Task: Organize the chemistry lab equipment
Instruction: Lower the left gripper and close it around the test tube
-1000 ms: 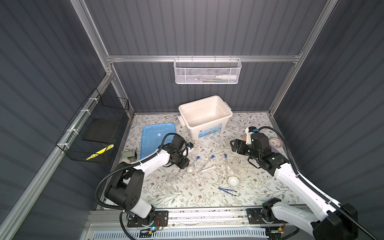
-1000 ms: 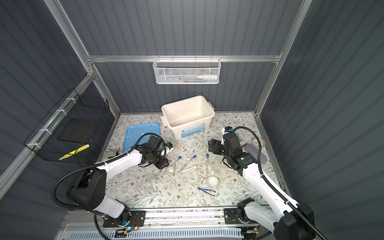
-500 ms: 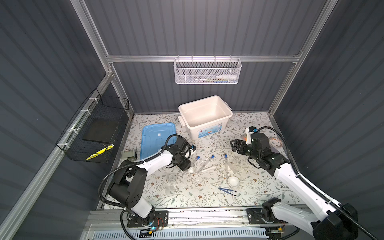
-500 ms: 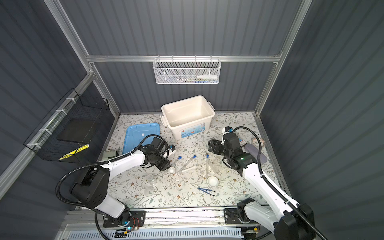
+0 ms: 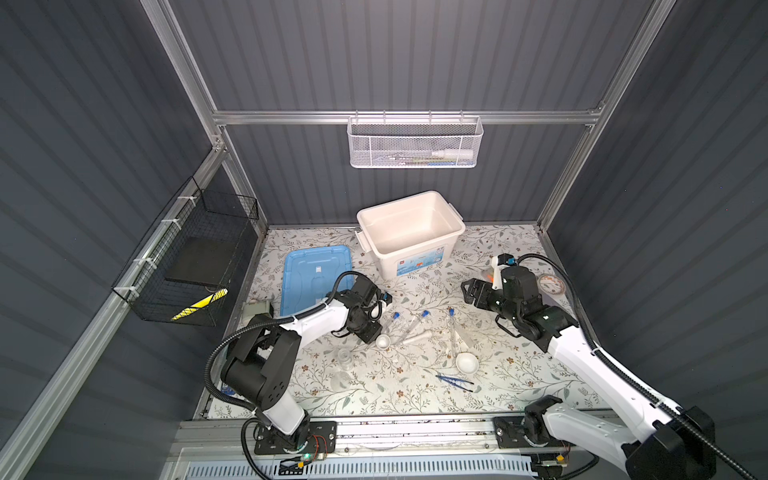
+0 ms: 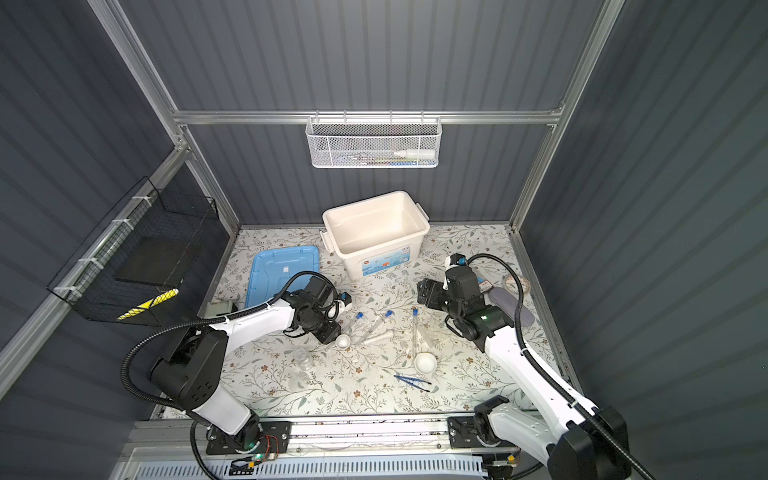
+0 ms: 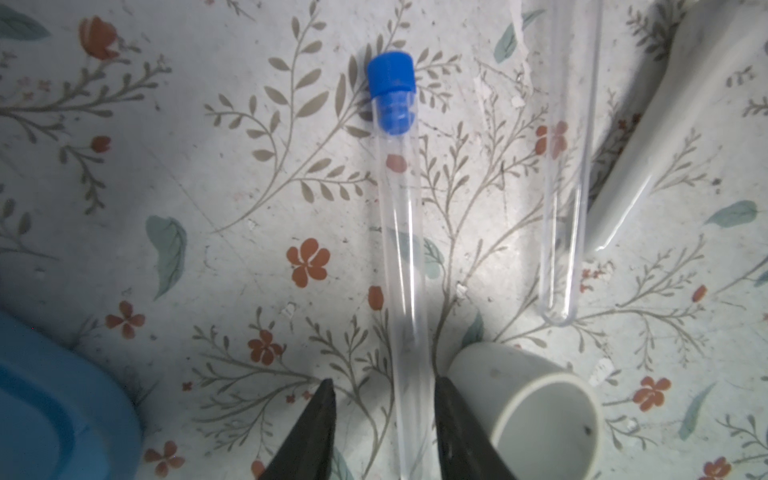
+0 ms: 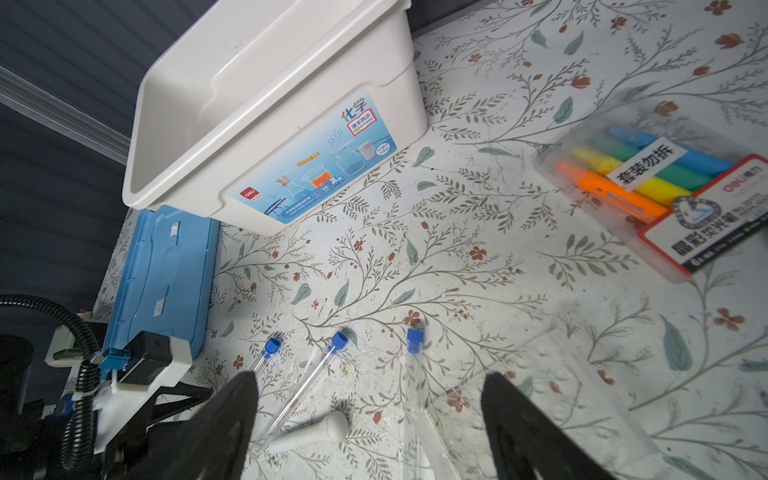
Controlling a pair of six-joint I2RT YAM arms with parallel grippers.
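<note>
Taking the table in both top views as a clock face, the left gripper (image 7: pixel 384 419) sits close in at 9 o'clock. Its dark, tapered fingers (image 7: pixel 316 440) are set narrow but not closed, straddling a blue-capped tube (image 7: pixel 401 249) that lies flat on the floral table cover (image 5: pixel 415 399). One finger stands clear of the tube and the other runs just beside it. Crowding that second finger is a small white dish (image 7: pixel 540 415), a matte, thick-walled cup; whether they touch cannot be told. A second tube (image 7: pixel 567 187), thin, clear and round-ended, lies beside the first, and the smooth white pestle (image 7: pixel 665 124) slants just past it. A third tube (image 5: pixel 450 318) lies near centre, with a larger white dish (image 5: pixel 466 362) and dark blue tweezers (image 5: pixel 455 381) at 5 o'clock and clear glassware (image 5: pixel 344 357) at 7. The right gripper (image 8: pixel 374 415) hangs at 2 o'clock, spread wide and empty. A white plastic bin (image 5: pixel 415 257) stands at 12, a blue lid (image 5: pixel 316 274) at 10. A pack of coloured markers (image 8: pixel 648 178) lies well apart from the tubes.
</note>
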